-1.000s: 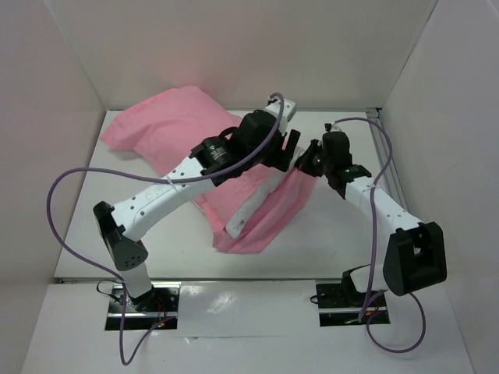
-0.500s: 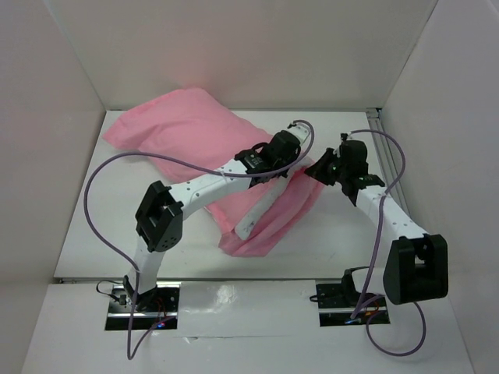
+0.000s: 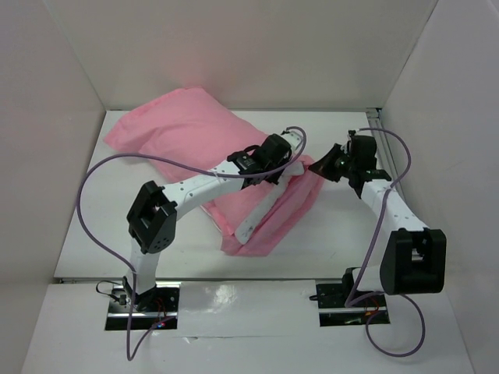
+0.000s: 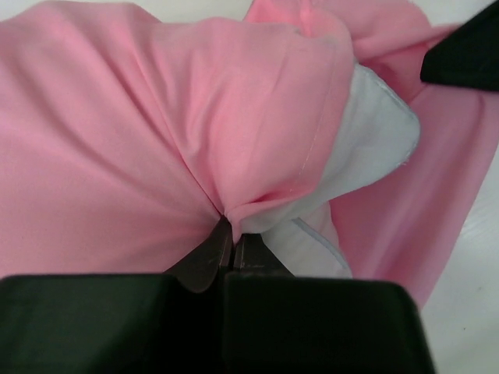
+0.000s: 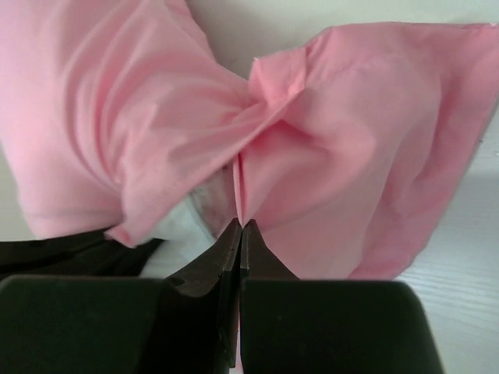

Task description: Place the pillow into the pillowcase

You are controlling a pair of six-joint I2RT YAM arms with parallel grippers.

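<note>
The pink pillowcase [image 3: 187, 132] lies slantwise from the back left to the table's middle, bulging with the white pillow inside. A strip of the pillow [image 3: 261, 210] shows at the open end. My left gripper [image 3: 286, 168] is shut on the hem of the pillowcase [image 4: 257, 140], pinching a fold at the left gripper's tips [image 4: 232, 232], with the pillow's corner [image 4: 370, 144] just to the right. My right gripper [image 3: 323, 167] is shut on the opposite side of the opening. At the right gripper's tips [image 5: 239, 224] pink pillowcase cloth [image 5: 351, 156] rises bunched, a bit of pillow [image 5: 181, 224] beside it.
White walls close in the table at the back and on both sides. Purple cables [image 3: 97, 175] loop off both arms. A metal rail [image 3: 383, 144] runs along the right wall. The left arm's elbow [image 3: 152, 218] stands high over the near left table.
The left arm came down and its gripper closed on the pillowcase hem. The right gripper moved slightly right and back, still holding the cloth, stretching the opening.
</note>
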